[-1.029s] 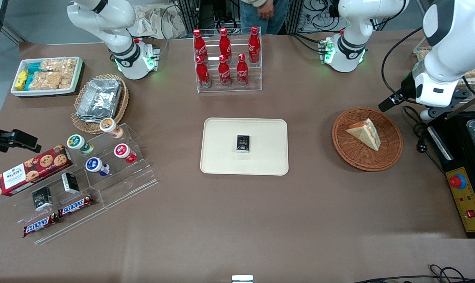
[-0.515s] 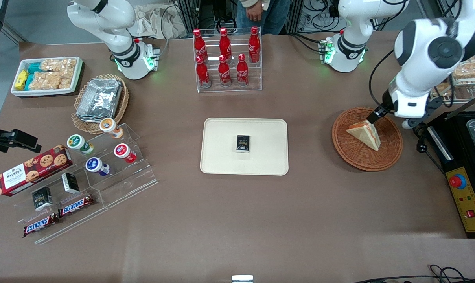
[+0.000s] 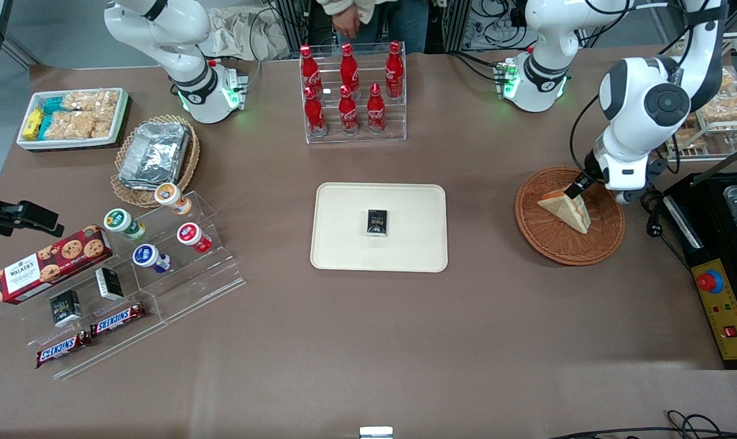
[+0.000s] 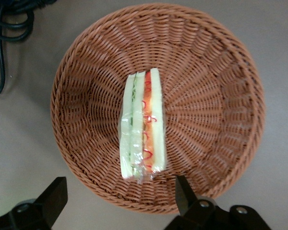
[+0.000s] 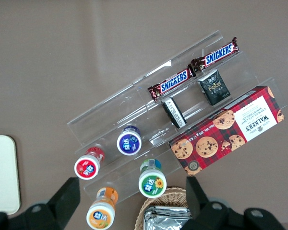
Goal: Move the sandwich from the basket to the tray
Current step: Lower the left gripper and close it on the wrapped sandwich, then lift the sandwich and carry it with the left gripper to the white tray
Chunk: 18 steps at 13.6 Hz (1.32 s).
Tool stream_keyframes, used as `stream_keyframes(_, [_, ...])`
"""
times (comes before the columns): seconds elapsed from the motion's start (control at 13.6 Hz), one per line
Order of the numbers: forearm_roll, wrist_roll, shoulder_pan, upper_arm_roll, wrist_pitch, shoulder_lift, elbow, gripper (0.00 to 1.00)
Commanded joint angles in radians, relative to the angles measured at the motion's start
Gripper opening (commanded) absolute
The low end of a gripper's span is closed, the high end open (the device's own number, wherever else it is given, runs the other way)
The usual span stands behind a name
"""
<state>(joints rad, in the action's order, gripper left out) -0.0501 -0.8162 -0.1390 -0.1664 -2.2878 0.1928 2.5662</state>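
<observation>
Brown paper covers the counter. Nearest the front camera, toward the parked arm's end, two Snickers bars lie on the lowest step of a clear acrylic riser. Above them on the riser stand two small dark packets and a red Walker's biscuit box printed with chocolate-chip cookies. Four small cups with coloured lids, green, blue, red and orange, sit on the riser's steps beside the box; their lid writing is too small to read.

At the middle of the counter lies the cream-white tray, carrying one small black packet with lettering I cannot make out.

Toward the working arm's end sits the reddish-brown wicker basket. The sandwich rests in it, a pale wedge wrapped in clear film, showing green and orange-red filling layers in the wrist view. The gripper hangs over the basket, just above the sandwich's corner; its jaws stand wide apart, one fingertip near the sandwich's end, neither touching it.

Farther off, a tan lacy basket holds foil containers, and a white bin holds snack packs. Farthest, six red Coca-Cola bottles stand on a clear rack.
</observation>
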Motion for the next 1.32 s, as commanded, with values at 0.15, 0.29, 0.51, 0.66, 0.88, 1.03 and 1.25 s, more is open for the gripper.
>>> stream_keyframes(0.15, [-0.013,-0.024,-0.025,-0.007,-0.087,-0.074,0.017,1.0])
stream_keyframes(0.29, [-0.01,-0.024,-0.043,-0.007,-0.101,-0.093,0.017,1.0])
stream_keyframes(0.51, [-0.004,-0.027,-0.051,-0.007,-0.101,-0.098,0.016,1.0])
stream_keyframes(0.66, [0.001,-0.027,-0.051,-0.007,-0.104,-0.11,0.016,1.0])
stream_keyframes(0.88, [0.003,-0.031,-0.051,-0.007,-0.124,-0.13,0.017,1.0])
stream_keyframes(1.03, [0.004,-0.034,-0.051,-0.007,-0.147,-0.156,0.017,1.0])
stream_keyframes(1.25, [0.012,-0.037,-0.051,-0.007,-0.176,-0.18,0.02,1.0])
